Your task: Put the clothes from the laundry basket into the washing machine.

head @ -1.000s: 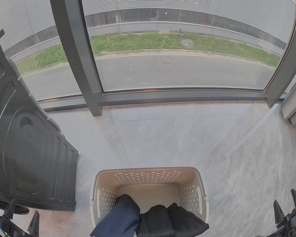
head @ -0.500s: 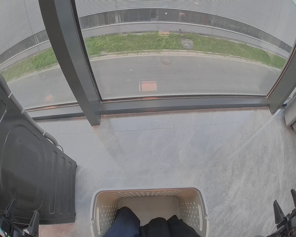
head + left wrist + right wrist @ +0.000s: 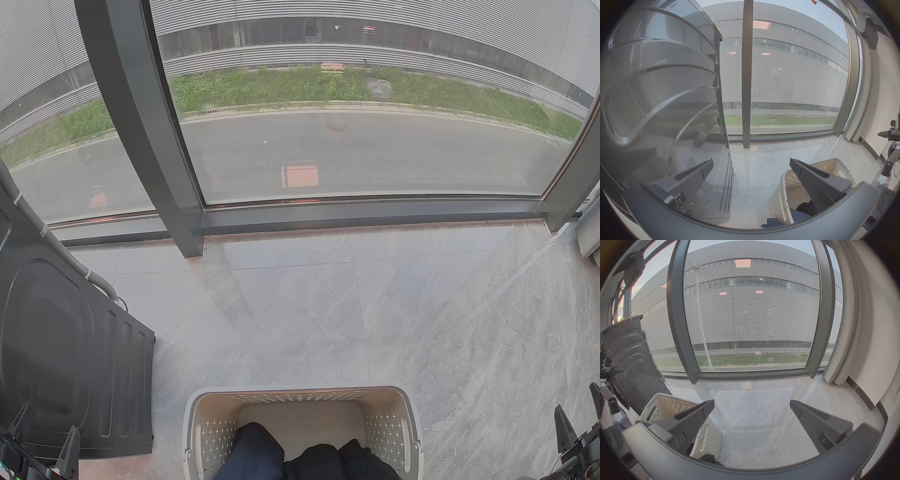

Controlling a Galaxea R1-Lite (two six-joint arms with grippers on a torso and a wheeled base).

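Apparently the view moved forward; laundry basket (image 3: 300,415) itself unmoved.

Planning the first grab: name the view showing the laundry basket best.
Head view: it looks down into the laundry basket, clothes inside, near edge cropped. Both wrist views show it sidelong, partly behind fingers.

A beige laundry basket (image 3: 211,430) with perforated walls stands upright on the floor (image 3: 375,300) at the bottom centre of the head view. It holds a navy garment (image 3: 253,451) on the left and black clothes (image 3: 340,464) touching it on the right. The dark grey washing machine (image 3: 62,362) stands at lower left, near the basket, with a ribbed panel showing.
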